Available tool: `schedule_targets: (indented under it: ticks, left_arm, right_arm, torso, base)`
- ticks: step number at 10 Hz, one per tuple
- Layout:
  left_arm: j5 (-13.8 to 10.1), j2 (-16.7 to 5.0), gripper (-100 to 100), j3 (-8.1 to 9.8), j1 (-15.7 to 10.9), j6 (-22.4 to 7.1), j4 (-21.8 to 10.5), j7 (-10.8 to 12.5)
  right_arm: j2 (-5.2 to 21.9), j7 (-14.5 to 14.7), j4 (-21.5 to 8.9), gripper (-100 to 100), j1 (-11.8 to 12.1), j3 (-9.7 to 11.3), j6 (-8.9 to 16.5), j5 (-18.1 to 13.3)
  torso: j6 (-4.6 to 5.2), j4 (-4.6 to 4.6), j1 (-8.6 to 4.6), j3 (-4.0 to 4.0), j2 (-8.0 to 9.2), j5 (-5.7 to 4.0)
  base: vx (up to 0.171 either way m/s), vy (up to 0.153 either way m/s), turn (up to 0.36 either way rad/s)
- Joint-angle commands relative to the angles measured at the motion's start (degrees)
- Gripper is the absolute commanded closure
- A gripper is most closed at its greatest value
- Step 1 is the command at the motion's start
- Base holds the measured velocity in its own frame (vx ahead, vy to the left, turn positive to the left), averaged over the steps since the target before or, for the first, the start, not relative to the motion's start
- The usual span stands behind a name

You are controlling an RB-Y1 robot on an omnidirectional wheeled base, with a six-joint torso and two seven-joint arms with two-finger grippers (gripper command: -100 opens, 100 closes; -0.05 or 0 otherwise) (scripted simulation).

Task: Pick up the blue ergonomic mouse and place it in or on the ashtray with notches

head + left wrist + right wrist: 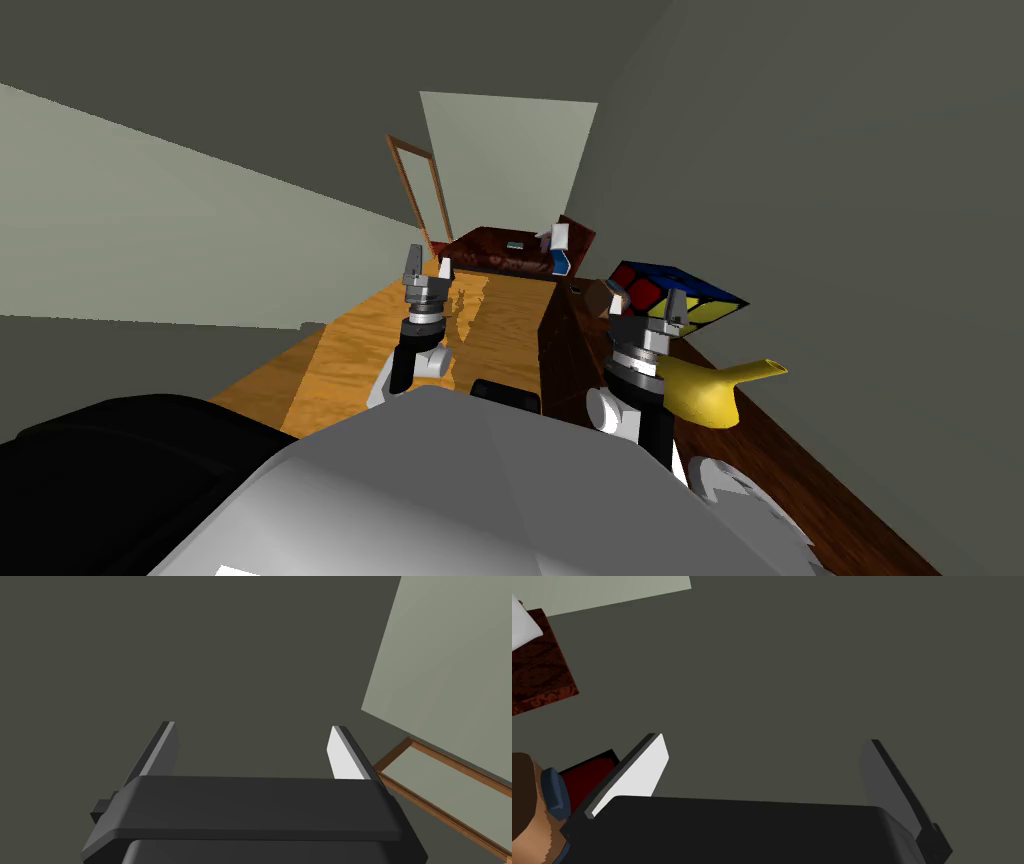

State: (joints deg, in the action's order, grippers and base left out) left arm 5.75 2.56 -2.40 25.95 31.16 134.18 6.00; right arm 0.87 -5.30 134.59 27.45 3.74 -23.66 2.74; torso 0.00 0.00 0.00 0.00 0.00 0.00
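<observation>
A small blue thing point(562, 262) lies beside a white object point(558, 237) on a far dark red table point(490, 248); it may be the mouse. A dark blue rounded piece point(554, 796) also sits against a brown object point(524, 801) close to my right gripper's finger; I cannot tell which one is the mouse. A pale grey disc with a notched rim point(745, 500), the ashtray, rests on the dark wood counter point(800, 470) beside my right arm. My right gripper point(653, 300) point(764, 738) is raised over the counter, open and holding nothing. My left gripper point(428, 262) point(252, 726) is raised over the floor, open and holding nothing.
On the counter stand a colourful puzzle cube point(690, 288) and a yellow spouted vessel point(712, 390), both close to my right gripper. A light wooden floor point(370, 340) runs ahead to a wooden door frame point(415, 190). Grey walls close in on both sides.
</observation>
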Motion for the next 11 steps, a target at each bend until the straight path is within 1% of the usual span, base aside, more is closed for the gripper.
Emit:
schedule_targets:
  ticks: [1,3,4,6,8,11]
  left_arm:
    - [0.0,0.0,0,0.00,0.0,0.0,0.0,0.0]
    - [0.0,0.0,0,-0.01,0.0,0.0,0.0,0.0]
    - [0.0,0.0,0,-0.01,0.0,0.0,0.0,0.0]
    - [0.0,0.0,0,-0.02,0.0,0.0,0.0,0.0]
    - [0.0,0.0,0,-0.02,0.0,0.0,0.0,0.0]
    - [0.0,0.0,0,-0.02,0.0,0.0,0.0,0.0]
  right_arm:
    - [1.9,-0.4,0.6,-100,-0.6,0.4,0.4,-0.3]
    - [3.7,-0.8,0.6,-100,-0.9,0.9,1.0,-0.8]
    - [4.6,-1.1,0.3,-100,-0.9,1.3,1.3,-1.1]
    - [6.2,-1.7,-0.8,-100,-0.6,2.1,2.0,-1.8]
    - [8.1,-2.3,-3.0,-100,0.2,2.9,2.6,-2.5]
    - [12.2,-3.2,-8.2,-100,2.5,4.0,3.2,-3.7]
  torso:
    - [0.00,0.00,0.00,0.00,0.00,0.00]
    - [0.01,-0.03,0.55,-0.07,-0.12,0.11]
    - [0.01,-0.02,0.63,-0.04,-0.07,0.14]
    - [0.01,-0.02,0.87,-0.04,-0.07,0.19]
    - [0.01,-0.02,0.90,-0.05,-0.08,0.20]
    - [0.01,-0.03,0.97,-0.07,-0.13,0.22]
  base:
    - [0.037,0.078,-0.212]
    - [0.025,0.166,-0.244]
    - [0.018,0.187,-0.242]
    - [0.015,0.230,-0.265]
    - [-0.002,0.232,-0.287]
    - [-0.001,0.266,-0.247]
